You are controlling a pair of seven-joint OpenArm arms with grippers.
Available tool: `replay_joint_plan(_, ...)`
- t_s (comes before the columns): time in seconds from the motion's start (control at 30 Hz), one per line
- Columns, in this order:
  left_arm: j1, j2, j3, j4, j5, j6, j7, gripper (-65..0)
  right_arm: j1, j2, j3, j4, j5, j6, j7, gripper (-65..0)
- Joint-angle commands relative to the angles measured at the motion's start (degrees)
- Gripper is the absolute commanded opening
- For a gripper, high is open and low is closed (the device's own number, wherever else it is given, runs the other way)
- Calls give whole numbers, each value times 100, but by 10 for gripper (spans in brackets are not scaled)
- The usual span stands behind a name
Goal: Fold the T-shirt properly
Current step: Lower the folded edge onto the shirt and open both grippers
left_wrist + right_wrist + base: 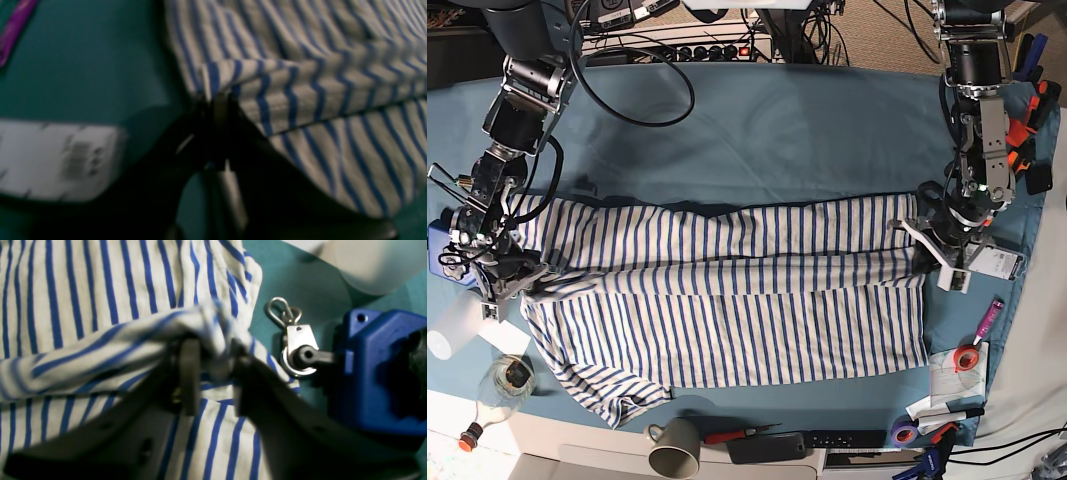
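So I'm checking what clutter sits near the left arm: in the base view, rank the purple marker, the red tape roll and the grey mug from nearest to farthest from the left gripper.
1. Purple marker, just below the left gripper, at the cloth's right edge.
2. Red tape roll, further down, on the paper.
3. Grey mug, far off at the bottom edge, past the T-shirt.

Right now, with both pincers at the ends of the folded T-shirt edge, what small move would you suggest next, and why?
Probably open both pincers fully and lift them clear. The T-shirt already lies folded lengthwise on the table, its upper layer laid over. The right pincer stands parted around bunched cloth, and the left pincer sits at the folded corner, so pulling away early could drag the fold.
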Motion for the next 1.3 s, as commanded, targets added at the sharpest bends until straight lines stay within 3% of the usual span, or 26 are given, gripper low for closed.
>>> replay_joint_plan(0.0,-107,-68,-33,92,-39,-122,-144,-508,173,118,22,101,20,11,107,-434)
replay_joint_plan(0.1,-109,-68,-33,94,-42,-232,-144,-430,190,133,24,116,22,-22,22,-427)
replay_joint_plan(0.27,-109,-68,-44,243,-42,-227,50,-426,203,133,24,586,544,-28,-640,-427)
replay_joint_plan(0.37,-109,-68,-44,573,-44,-219,573,-426,203,131,109,1167,927,-26,-962,-427)
replay_joint_plan(0.57,-107,-96,-44,1360,-44,553,1823,-426,157,129,546,1716,1029,-7,-1519,-427)
replay_joint_plan(0.7,-101,-98,-44,1458,-378,568,2667,-426,-15,133,997,1718,1058,-7,-1626,-427)
replay_joint_plan(0.8,-70,-98,-44,1458,-754,568,3169,-426,-181,188,1443,1718,1528,44,-1871,-427)
replay_joint_plan(0.9,13,-103,-46,1458,-719,706,3305,-426,-428,341,1777,1718,2046,258,-2129,-427)
replay_joint_plan(1.13,293,-111,-120,1456,-802,765,3442,-426,-1106,756,2162,1718,2704,275,-2413,-427)
replay_joint_plan(1.27,358,-66,-118,1377,-859,763,3320,-426,-1250,782,2352,1718,2859,278,-2492,-427)
